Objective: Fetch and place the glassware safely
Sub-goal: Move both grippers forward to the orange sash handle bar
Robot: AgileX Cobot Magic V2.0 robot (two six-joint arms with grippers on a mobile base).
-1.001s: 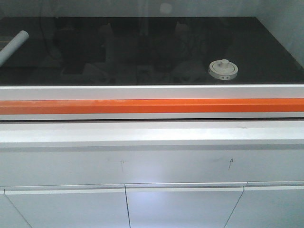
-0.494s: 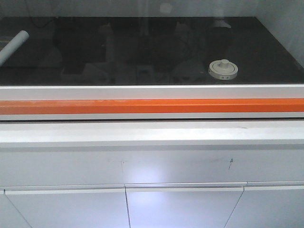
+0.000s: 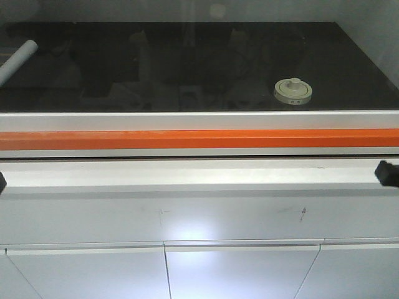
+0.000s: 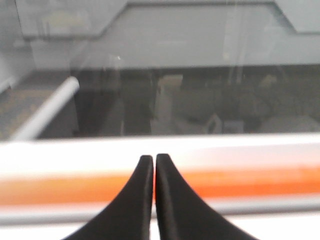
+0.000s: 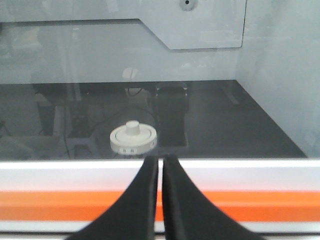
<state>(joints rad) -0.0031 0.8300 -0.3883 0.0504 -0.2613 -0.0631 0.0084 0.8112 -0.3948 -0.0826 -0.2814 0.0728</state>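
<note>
- Front view: the new bit is two dark shapes poking in at the frame edges. A sliver of the left arm (image 3: 1,181) is at the far left and a chunk of the right arm (image 3: 388,173) at the far right, both level with the white ledge (image 3: 199,176) under the orange strip (image 3: 199,138). A moment ago neither was in shot.
- The low cream disc with a knob on top hasn't budged. It's sitting right of centre on the black worktop (image 3: 187,68), close to the front edge. The white tube (image 3: 17,59) is way off in the upper left, same as before.
- So my read is that the arms are only just coming up to the bench and nothing has been touched yet.
- Left wrist view: the left gripper (image 4: 153,158) has its jaws pressed together with nothing between them. It's pointing over the orange strip (image 4: 260,182), with the tube (image 4: 47,107) at mid-left. It's blurry and I can't pick out the disc here.
- Right wrist view: the right gripper (image 5: 160,159) also has its jaws together and empty. The disc (image 5: 134,138) is just above and slightly left of the tips in frame, past the white rail (image 5: 250,172), still well apart from them.
- The right arm looks like the one lined up for the fetch, and it'll need to spread its jaws first.
</note>
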